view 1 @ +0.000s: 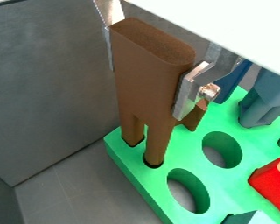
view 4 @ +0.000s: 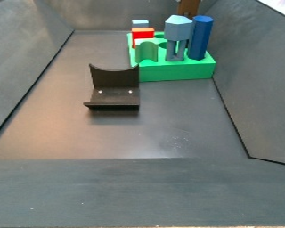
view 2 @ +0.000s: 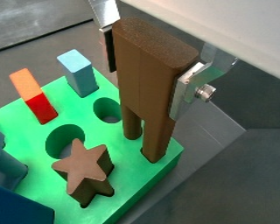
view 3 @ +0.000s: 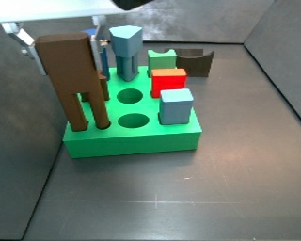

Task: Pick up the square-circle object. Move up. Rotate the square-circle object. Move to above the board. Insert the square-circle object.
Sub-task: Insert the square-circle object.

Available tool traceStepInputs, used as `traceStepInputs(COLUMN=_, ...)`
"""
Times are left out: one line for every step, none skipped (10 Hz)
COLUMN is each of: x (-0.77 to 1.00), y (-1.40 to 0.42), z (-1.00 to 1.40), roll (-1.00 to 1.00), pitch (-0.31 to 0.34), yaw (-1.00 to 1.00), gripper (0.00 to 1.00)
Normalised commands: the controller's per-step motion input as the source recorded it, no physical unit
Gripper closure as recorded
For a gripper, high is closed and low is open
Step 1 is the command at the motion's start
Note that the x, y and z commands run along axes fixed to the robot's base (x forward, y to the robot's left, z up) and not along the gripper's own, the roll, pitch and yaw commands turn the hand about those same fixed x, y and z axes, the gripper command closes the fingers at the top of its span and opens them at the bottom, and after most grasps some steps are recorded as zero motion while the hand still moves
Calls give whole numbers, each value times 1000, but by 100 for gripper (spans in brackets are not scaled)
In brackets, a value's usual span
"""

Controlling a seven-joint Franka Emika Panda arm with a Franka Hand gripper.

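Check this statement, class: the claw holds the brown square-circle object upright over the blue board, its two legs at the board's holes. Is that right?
One thing is wrong: the board is green, not blue, as both wrist views show. The claw does hold the square-circle object upright with its legs at the holes.

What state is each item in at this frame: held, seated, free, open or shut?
end effector: shut on the square-circle object, above the board's corner.
square-circle object: held upright, legs entering board holes.
board: flat on the floor, several holes open.
brown star piece: seated in the board.
light blue block: standing upright on the board.
fixture: empty, apart from the board.
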Motion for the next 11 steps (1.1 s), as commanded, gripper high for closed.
traceStepInputs(x=0, y=0, z=-294, roll=-160, pitch=-127, yaw=-160, gripper=100)
traceStepInputs(x=0, y=-34, z=-331, roll=-147, pitch=-130, yaw=-157, gripper=100)
traceStepInputs(x=0, y=-66, z=-377, roll=-124, pitch=-130, yaw=-163, gripper=100)
traceStepInputs(x=63, y=-60, z=-431, roll=-63, pitch=-107, yaw=-166, gripper=100)
traceStepInputs(x=23, y=-34, z=-454, roll=-24, pitch=-109, yaw=-143, gripper=100)
traceStepInputs(x=0, y=0, z=-434, roll=0, pitch=-116, yaw=-83, gripper=100)
traceStepInputs(x=0, y=0, z=-403, roll=0, pitch=-100, yaw=0, gripper=100)
traceStepInputs(x=20, y=-17, z=-403, roll=56, pitch=-46, yaw=0, gripper=100)
traceStepInputs(x=60, y=-49, z=-429, roll=86, pitch=-27, yaw=0, gripper=100)
traceStepInputs(x=137, y=-129, z=-431, roll=129, pitch=0, yaw=0, gripper=100)
traceStepInputs(x=314, y=-237, z=-540, roll=164, pitch=0, yaw=0, gripper=100)
